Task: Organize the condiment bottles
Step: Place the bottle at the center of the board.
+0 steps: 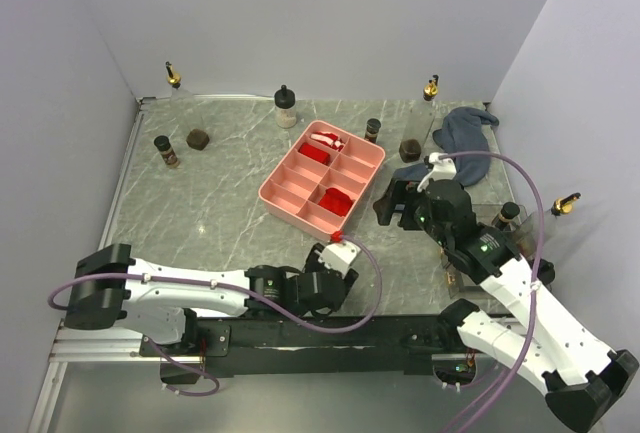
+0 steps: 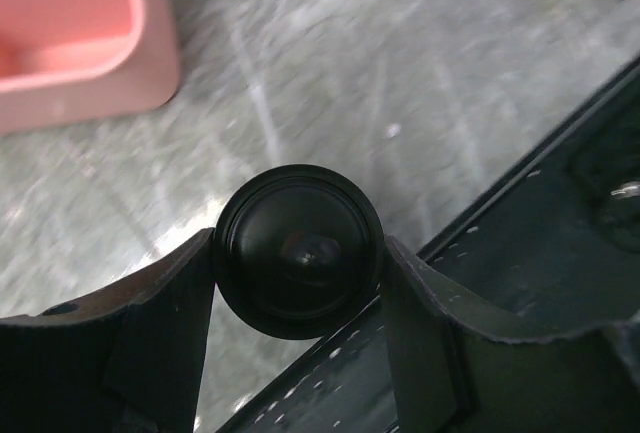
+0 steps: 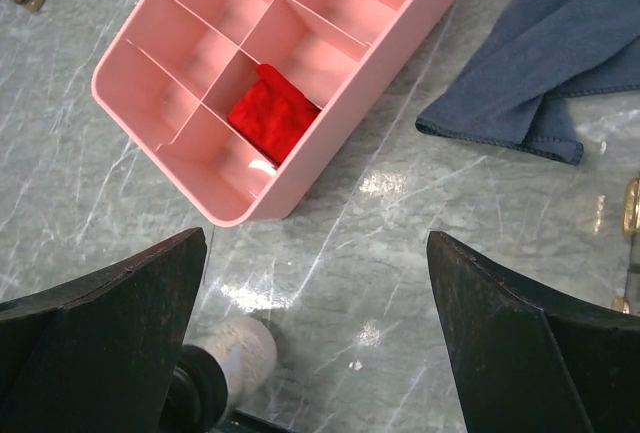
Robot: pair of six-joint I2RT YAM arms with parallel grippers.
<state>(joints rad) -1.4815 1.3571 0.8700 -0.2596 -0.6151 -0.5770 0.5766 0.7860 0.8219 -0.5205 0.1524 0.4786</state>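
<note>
My left gripper (image 2: 298, 247) is shut on a black-capped bottle (image 2: 300, 263), one finger pressed to each side of its cap, low by the table's near edge (image 1: 335, 256). The right wrist view shows that bottle's cream body (image 3: 240, 353) just in front of the pink tray (image 3: 130, 103). My right gripper (image 1: 395, 203) hangs open and holds nothing, right of the tray (image 1: 289, 159). Other condiment bottles stand around the table: a gold-spout one (image 1: 173, 75), a cream one (image 1: 286, 106), a brown one (image 1: 165, 150) and another gold-spout one (image 1: 431, 88).
The pink tray holds red items (image 1: 336, 200) in some compartments. A blue-grey cloth (image 1: 460, 143) lies at the back right, with a gold-spout bottle (image 1: 409, 148) and a small brown bottle (image 1: 372, 130) near it. More bottles (image 1: 508, 215) stand at the right edge. Walls close three sides.
</note>
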